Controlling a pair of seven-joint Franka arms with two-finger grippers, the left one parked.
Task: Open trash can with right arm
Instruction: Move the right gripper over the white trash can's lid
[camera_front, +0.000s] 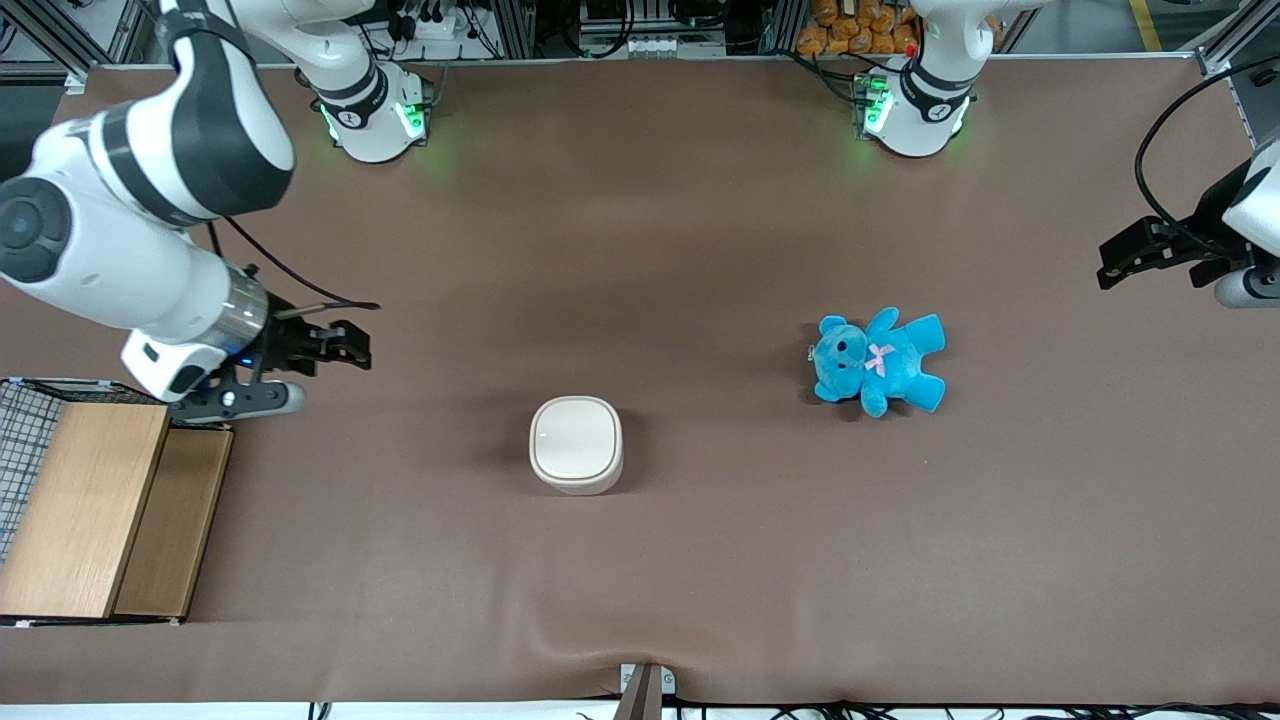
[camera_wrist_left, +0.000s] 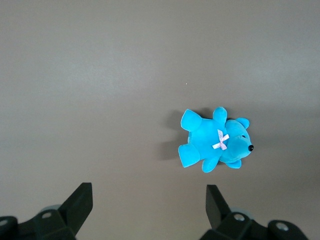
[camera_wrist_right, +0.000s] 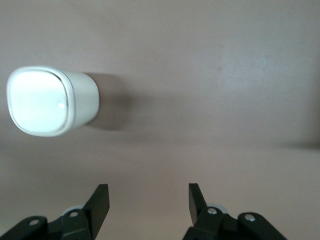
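Wooden box (camera_front: 95, 505): sits at the working arm's end of the table, its wire mesh (camera_front: 20, 440) edge just showing; it plays no part in the job and lies at about eight o'clock from the gripper.

Right arm (camera_front: 130, 230): reaches in over the table from its base, elbow high and wrist turned toward the middle, which looks like a ready pose for travelling to the bin rather than one of contact.

Gripper (camera_front: 350, 347): hangs above bare tabletop beside the wooden box, well apart from the trash can. In the right wrist view the gripper (camera_wrist_right: 148, 202) has its two black fingers (camera_wrist_right: 100, 201) spread with a plain gap between them and nothing held. Judged from the task, the spread makes sense: a flat lid needs a fingertip at its edge, not a grasp around the body.

Trash can (camera_front: 576, 444): stands upright on the brown table cover (camera_front: 640, 250) near the middle of the table, at roughly four o'clock from the gripper and nearer the front camera. Its flat lid is down, so the opening is not yet begun. The right wrist view shows the trash can (camera_wrist_right: 50, 101) leaning away in perspective, its lid washed out by glare; a small mark on the lid may be a press spot, though that is hard to make out.

Blue teddy bear (camera_front: 878, 361): lies flat with a pink bow on its chest, toward the parked arm's end, at about two o'clock from the trash can and well apart from it, clear of any path the arm needs. The left wrist view shows the teddy bear (camera_wrist_left: 215, 141) alone on the cover.
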